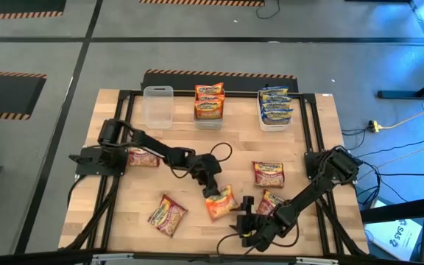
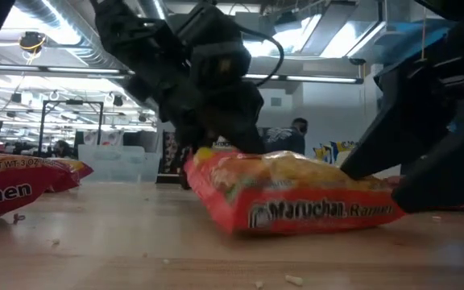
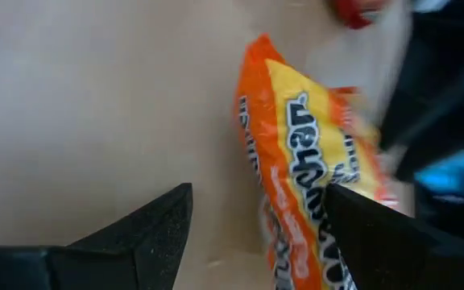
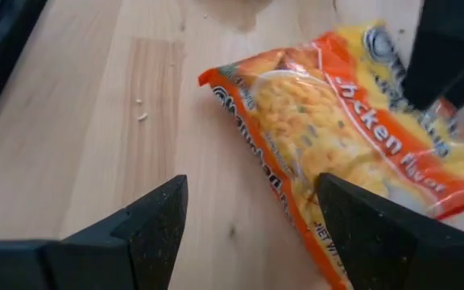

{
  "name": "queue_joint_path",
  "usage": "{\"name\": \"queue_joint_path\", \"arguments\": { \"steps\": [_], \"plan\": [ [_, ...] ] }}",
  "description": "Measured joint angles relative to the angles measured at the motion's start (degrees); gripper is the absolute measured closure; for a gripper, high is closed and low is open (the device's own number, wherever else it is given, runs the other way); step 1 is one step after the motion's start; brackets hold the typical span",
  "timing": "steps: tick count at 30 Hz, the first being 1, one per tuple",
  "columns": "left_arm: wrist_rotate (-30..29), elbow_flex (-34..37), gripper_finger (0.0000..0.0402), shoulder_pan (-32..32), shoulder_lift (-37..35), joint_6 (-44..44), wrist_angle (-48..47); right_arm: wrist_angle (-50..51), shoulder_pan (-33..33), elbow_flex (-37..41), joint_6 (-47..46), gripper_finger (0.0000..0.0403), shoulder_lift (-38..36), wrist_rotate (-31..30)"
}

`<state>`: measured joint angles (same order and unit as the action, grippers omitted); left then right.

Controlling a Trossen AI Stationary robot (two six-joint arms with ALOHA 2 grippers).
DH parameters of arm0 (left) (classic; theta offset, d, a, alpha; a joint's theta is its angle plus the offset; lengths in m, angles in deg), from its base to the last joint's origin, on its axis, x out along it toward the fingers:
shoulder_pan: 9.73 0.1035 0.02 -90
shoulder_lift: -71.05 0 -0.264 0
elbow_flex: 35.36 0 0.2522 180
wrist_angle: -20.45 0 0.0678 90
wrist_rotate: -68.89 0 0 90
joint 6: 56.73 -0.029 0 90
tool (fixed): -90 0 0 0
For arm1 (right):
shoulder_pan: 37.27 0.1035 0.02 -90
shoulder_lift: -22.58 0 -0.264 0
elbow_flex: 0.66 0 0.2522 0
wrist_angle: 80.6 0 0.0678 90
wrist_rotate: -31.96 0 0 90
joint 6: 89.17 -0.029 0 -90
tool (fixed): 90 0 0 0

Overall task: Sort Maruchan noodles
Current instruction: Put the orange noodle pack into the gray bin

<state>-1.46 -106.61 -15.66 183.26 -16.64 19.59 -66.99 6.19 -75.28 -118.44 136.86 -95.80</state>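
An orange Maruchan packet (image 1: 220, 202) lies flat on the table near its near edge; it also shows in the low view (image 2: 296, 197). My left gripper (image 1: 212, 187) is open and stands at the packet's far end (image 3: 296, 153), pointing down. My right gripper (image 1: 246, 211) is open and low beside the packet's right side, and the packet (image 4: 337, 121) lies ahead of its fingers. Red-pink packets lie flat at the left (image 1: 142, 157), near left (image 1: 168, 215) and right (image 1: 269, 174), with one more (image 1: 271, 201) partly under the right arm. My left gripper comes down from above at the orange packet's far end, and one finger (image 4: 445, 56) stands against that end. I cannot tell whether it touches. My right gripper comes in slanting down from the near right; one finger (image 4: 377, 234) covers the packet's corner, and touch cannot be told.
Three clear tubs stand along the far edge: an empty one (image 1: 157, 105), one with orange packets (image 1: 208, 103) and one with blue-and-yellow packets (image 1: 274, 109). A black cable (image 1: 223, 151) loops over the table's middle. Bare wood lies between the tubs and the arms.
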Motion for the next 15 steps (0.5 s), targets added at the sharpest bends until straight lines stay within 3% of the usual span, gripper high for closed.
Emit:
{"name": "queue_joint_path", "arguments": {
  "steps": [8, 15],
  "plan": [
    [9.66, 0.0, 0.0124, -0.28, 1.86, 5.58, 7.28, 0.71, -0.33, 0.11, 0.82, 0.0123, 0.15, -0.27],
    [10.67, 0.0, 0.0134, -1.03, 1.84, 7.81, 7.59, 0.61, -0.93, 0.11, 0.65, 0.0123, 0.15, -0.25]
  ]
}}
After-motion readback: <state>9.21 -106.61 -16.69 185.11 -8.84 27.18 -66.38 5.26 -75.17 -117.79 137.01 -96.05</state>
